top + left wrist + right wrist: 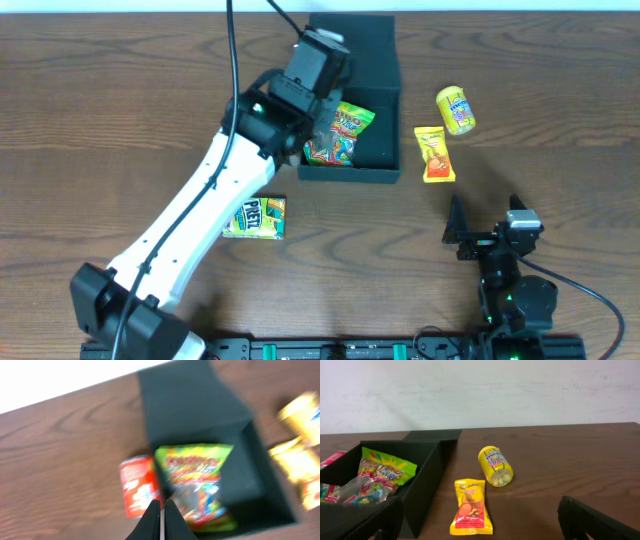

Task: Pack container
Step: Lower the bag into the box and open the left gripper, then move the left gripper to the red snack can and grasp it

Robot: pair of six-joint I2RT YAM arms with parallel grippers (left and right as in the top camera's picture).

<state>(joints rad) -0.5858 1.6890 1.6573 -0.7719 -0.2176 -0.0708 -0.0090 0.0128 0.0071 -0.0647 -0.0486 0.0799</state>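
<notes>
The container [352, 176] is a dark square box with its flat lid laid open behind it; it also shows in the left wrist view [192, 402] and the right wrist view [422, 491]. A green candy bag [342, 135] lies inside it. My left gripper [161, 510] is shut and empty, hovering over the box's left wall, between the candy bag [197, 480] and a small red can [137, 485] beside the box. The arm hides the can from overhead. My right gripper [485, 228] is open and empty, raised near the front edge, facing a yellow snack packet [471, 507].
A yellow canister [455, 110] lies on its side right of the box, with the yellow snack packet [433, 155] just in front of it. A green snack box [255, 217] lies flat left of the box, under my left arm.
</notes>
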